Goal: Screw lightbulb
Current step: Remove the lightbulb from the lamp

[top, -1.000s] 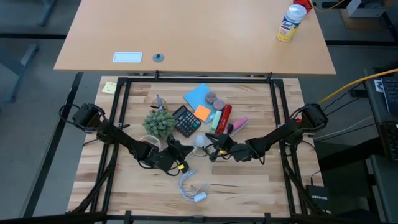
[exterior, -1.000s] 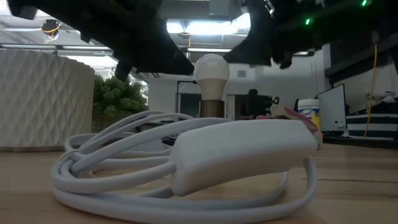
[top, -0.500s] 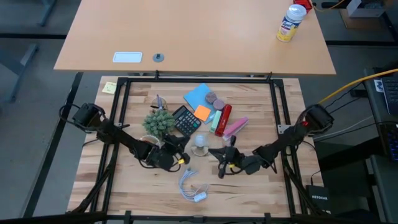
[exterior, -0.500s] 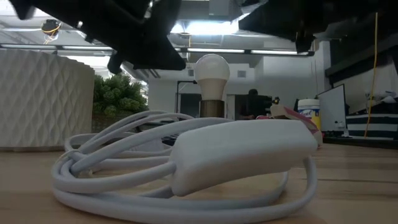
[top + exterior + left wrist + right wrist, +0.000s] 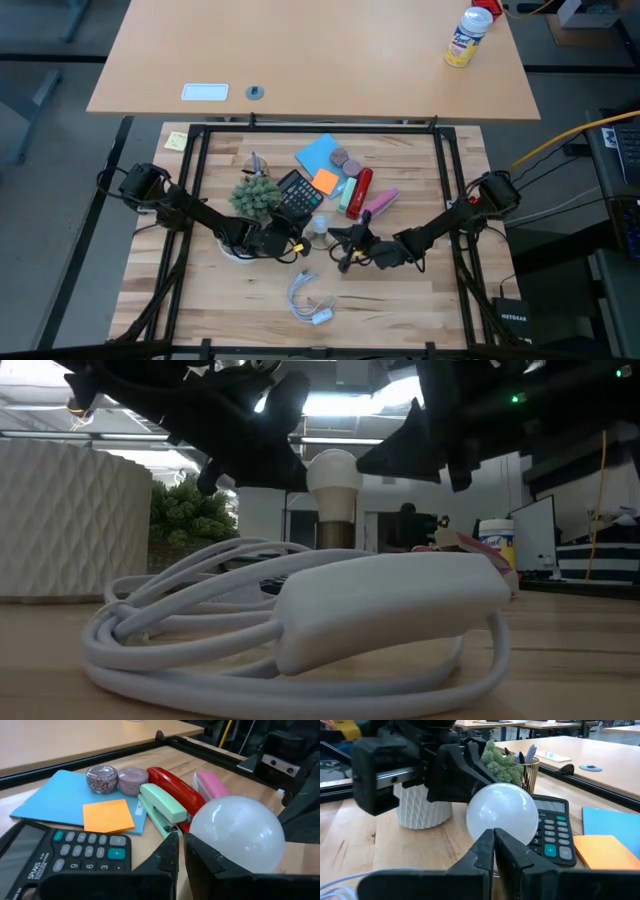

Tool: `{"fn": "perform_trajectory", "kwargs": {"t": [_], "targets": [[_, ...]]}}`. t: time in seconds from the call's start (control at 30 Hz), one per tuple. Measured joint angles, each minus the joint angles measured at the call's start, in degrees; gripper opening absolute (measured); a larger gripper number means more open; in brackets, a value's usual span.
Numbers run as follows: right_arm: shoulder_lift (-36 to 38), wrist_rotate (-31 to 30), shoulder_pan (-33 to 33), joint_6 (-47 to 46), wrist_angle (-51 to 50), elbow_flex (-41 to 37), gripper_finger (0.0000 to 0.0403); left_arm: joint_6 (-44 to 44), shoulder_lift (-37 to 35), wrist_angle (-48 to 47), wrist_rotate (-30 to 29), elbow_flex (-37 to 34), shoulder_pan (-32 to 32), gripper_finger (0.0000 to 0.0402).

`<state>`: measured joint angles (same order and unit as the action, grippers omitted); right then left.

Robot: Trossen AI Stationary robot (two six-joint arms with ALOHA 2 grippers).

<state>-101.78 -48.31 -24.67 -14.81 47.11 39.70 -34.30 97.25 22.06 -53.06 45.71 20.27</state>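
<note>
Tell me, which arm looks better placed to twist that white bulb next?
Probably the right: its gripper points straight at the lightbulb, though its fingers look shut. The left gripper crowds the bulb's other side, near the calculator.

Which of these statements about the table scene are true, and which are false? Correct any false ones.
1. The small white rounded lightbulb stands upright. True.
2. The coiled white cable hangs from the right gripper. False: it lies on the wooden table.
3. The orange sticky note pad lies on the blue flat folder. True.
4. The left gripper waits at the table's far edge. False: it is beside the lightbulb.
</note>
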Motion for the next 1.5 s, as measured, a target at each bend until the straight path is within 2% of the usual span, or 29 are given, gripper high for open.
{"fn": "perform_trajectory", "kwargs": {"t": [0.2,0.4,0.5,0.73,0.8,1.0,1.07,1.23,1.37,1.5], "targets": [[0.0,-0.42,0.64,0.01,-0.11,0.0,0.002,-0.22,0.0,-0.34,-0.97,-0.09,1.81,0.0021],[-0.02,-5.68,0.85,0.07,-0.81,-0.09,0.002,-1.62,0.0,-0.05,0.51,-0.09,3.32,0.0021],[-0.07,-6.3,1.08,0.15,-1.13,-0.04,0.002,-1.66,0.0,0.33,1.99,0.02,4.11,0.0021],[0.22,-8.29,1.87,4.09,-1.5,-0.04,0.002,-1.73,0.0,0.19,0.62,0.02,5.58,0.0021],[1.19,-8.56,1.46,5.36,-1.47,-0.04,0.002,-1.72,0.0,0.28,-1.41,0.02,6.11,0.0021],[3.63,-8.23,-2.8,6.24,-0.23,-0.02,0.002,-1.33,0.0,1.84,-14.05,0.02,7.53,0.0021],[3.69,-7.06,-4.34,5.75,0.07,-0.02,0.002,-1.33,0.0,1.77,-15.45,0.02,7.16,0.0021],[2.97,-3.98,-5.77,3.51,-0.26,0.02,0.0021,-1.33,0.0,1.71,-14.81,0.02,4.53,0.0021],[1.84,-3.66,-4.32,2.84,-0.19,0.02,0.002,-1.31,0.0,1.69,-10.02,0.02,2.16,0.0021],[1.53,-0.37,-2.04,1.13,-0.59,0.02,0.002,-1.27,0.0,1.63,-5.05,0.02,0.66,0.0021]]}}
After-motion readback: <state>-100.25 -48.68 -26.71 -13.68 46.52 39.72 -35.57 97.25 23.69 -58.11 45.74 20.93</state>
